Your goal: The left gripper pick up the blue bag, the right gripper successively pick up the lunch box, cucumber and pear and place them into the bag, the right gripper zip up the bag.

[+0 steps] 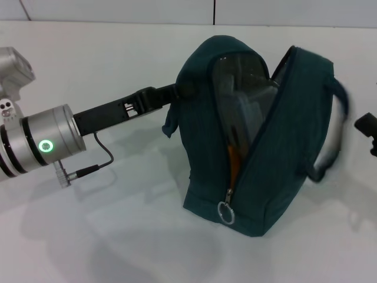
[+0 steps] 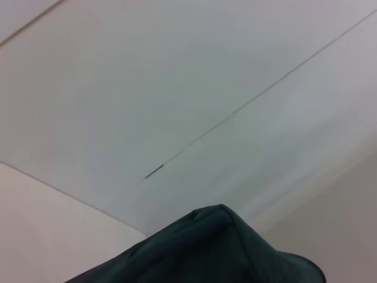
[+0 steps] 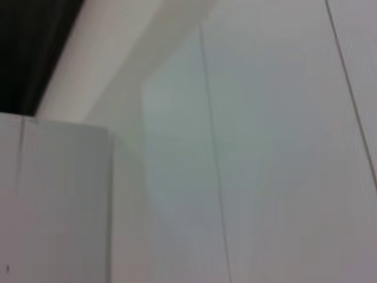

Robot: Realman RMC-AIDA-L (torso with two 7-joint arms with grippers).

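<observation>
Blue bag [image 1: 259, 141] upright on white table [image 1: 118, 236], centre-right in head view, base flat on the surface. Dark teal fabric, domed top, front zip undone from the top most of the way down; flap hangs out to robot's right. Zip pull w/ metal ring [image 1: 226, 212] low on the front, near the base. Clear lunch box [image 1: 244, 100] visible inside the opening; a thin orange strip [image 1: 234, 162] shows lower in the gap, what it is can't be told. Handle loop [image 1: 339, 118] on bag's right side, blurred.

Left gripper [image 1: 184, 90] reaches in from the left, clamped on the fabric at the bag's upper left edge; arm body and green status light [image 1: 45, 145] well to the left, cable dangling under it. Left wrist view: only the bag's top corner [image 2: 218, 247] against pale wall.

Right gripper [image 1: 368, 132] barely in frame at far right edge, just beside the bag handle, apart from it; open or closed can't be told. Right wrist view: pale surfaces and a dark area at upper left.

Open tabletop in front of and left of the bag; far table edge behind it.
</observation>
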